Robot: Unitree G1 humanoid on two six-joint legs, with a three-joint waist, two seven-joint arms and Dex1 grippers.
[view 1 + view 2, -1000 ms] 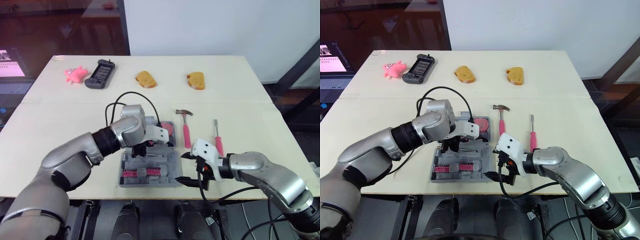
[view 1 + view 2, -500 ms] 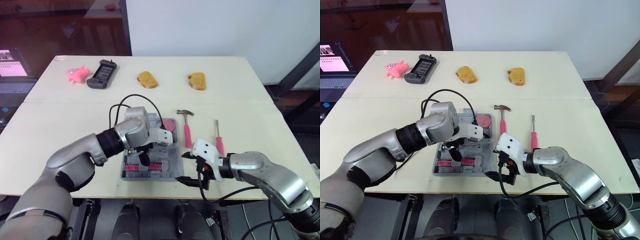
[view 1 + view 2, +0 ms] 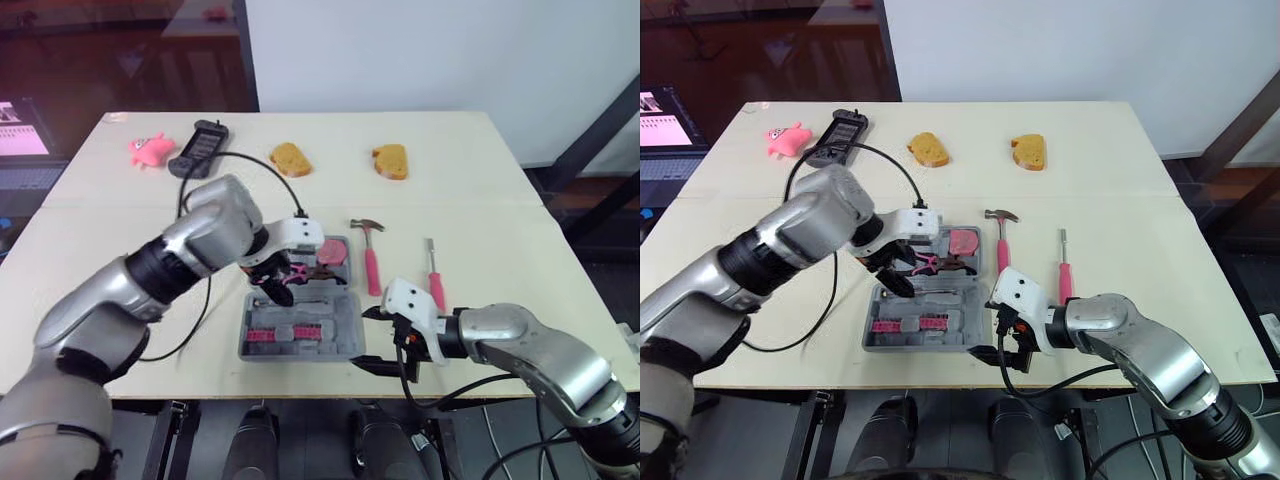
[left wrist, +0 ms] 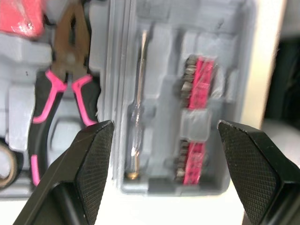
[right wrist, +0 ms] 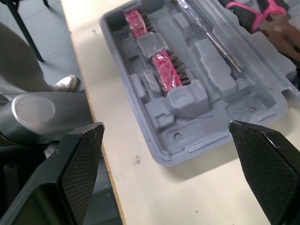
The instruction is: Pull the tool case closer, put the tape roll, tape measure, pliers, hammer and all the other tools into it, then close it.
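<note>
Both gape: left gripper (image 4: 164, 129) over pink-handled pliers (image 4: 63, 93) nested in grey plastic tool case (image 5: 197, 150); right gripper (image 3: 372, 340) alongside, probably to steady it.

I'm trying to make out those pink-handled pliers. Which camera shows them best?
The left wrist view: the pliers lie close up in the tool case, nose and handles plain. The head views show them small, beside the left claw; the right wrist view catches part of them, cut off at its edge.
</note>
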